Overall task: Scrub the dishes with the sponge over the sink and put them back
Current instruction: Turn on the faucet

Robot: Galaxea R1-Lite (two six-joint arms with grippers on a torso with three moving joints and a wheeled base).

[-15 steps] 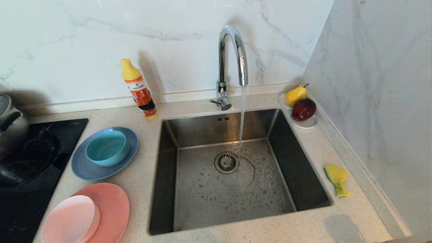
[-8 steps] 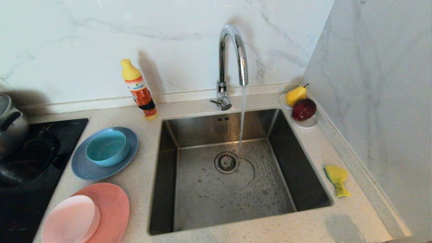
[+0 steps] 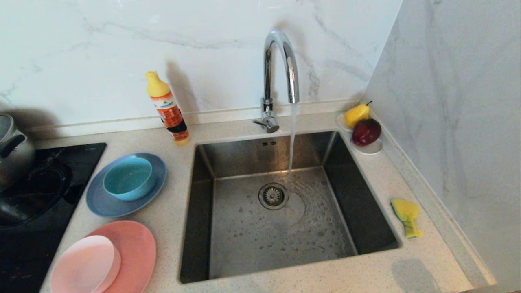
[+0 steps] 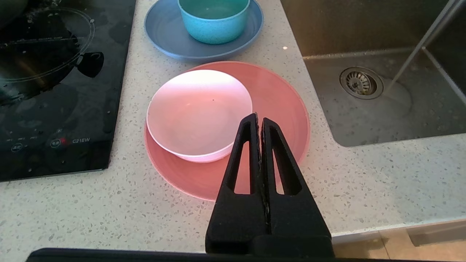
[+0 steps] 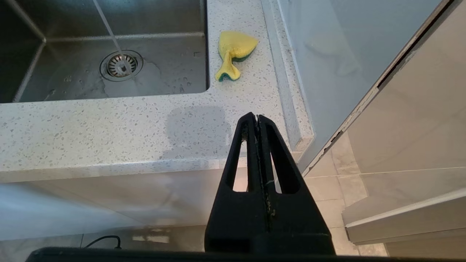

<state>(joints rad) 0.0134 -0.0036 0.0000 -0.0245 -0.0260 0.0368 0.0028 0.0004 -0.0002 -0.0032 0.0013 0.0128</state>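
Note:
Left of the steel sink point(image 3: 203, 195) a teal bowl point(image 3: 129, 179) stands on a grey-blue plate point(image 3: 101, 203). Nearer the counter's front, a pale pink bowl point(image 3: 83, 264) sits on a salmon-pink plate point(image 3: 138, 248). The yellow sponge point(image 3: 406, 215) lies on the counter right of the sink, pinched at its middle. Neither arm shows in the head view. My left gripper point(image 4: 259, 118) is shut and empty, above the salmon plate point(image 4: 280, 98) beside the pink bowl point(image 4: 198, 112). My right gripper point(image 5: 257, 116) is shut and empty, back over the counter's front edge, well short of the sponge point(image 5: 233, 51).
Water runs from the chrome tap point(image 3: 281, 73) onto the basin floor near the drain point(image 3: 272, 196). A yellow-and-orange detergent bottle point(image 3: 167, 106) stands behind the plates. A white saucer point(image 3: 368, 148) with fruit sits at the back right corner. A black cooktop point(image 3: 24, 211) with a steel pot point(image 3: 12, 150) is at far left.
The head view shows only the water spreading differently over the basin floor; dishes and sponge have not moved.

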